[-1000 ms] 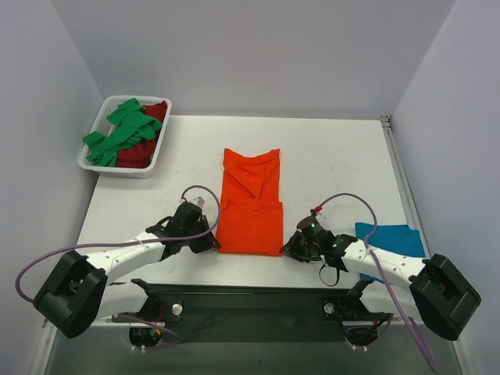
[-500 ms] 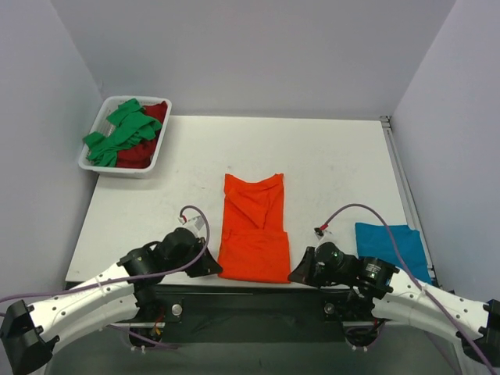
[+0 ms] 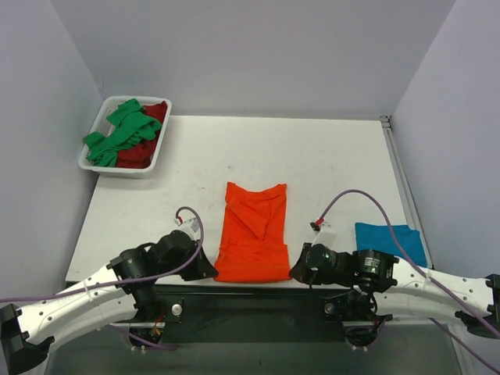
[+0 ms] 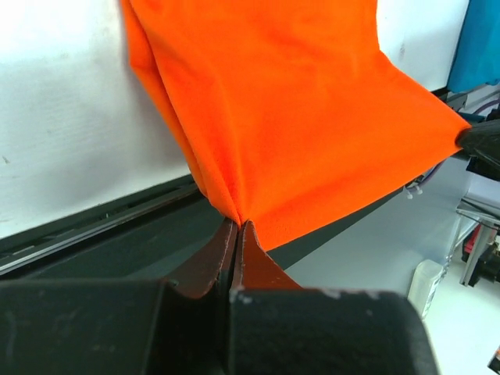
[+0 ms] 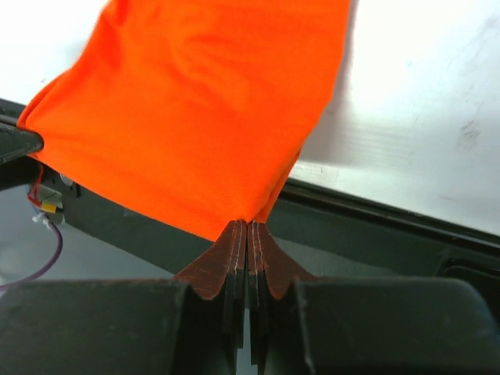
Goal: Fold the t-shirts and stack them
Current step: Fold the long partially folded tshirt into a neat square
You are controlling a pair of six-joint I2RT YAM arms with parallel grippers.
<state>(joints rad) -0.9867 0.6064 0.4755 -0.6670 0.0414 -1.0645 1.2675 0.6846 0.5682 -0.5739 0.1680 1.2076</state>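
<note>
left tool (image 4: pixel 237 224) pinched tight on near-left corner of orange t-shirt (image 3: pixel 254 233) | right tool (image 5: pixel 247 225) pinched tight on its near-right corner | shirt lies at near-centre edge of tabletop (image 3: pixel 328 156) | teal t-shirt (image 3: pixel 391 241) folded at right edge

We see a white worktop (image 3: pixel 336 156), its surface scuffed with faint grey marks. At its far left corner sits a white plastic tray (image 3: pixel 125 172), rectangular with rounded corners and turned slightly askew, its near left corner reaching the worktop's left edge. Pale lilac walls (image 3: pixel 258 55) close in the worktop on the left, far and right sides. A thin metal strip (image 3: pixel 397 176) runs along the right edge, and a dark plate (image 3: pixel 250 301) lies along the near edge. In both wrist views we find the same scuffed white surface, with a dark rim below it.
</note>
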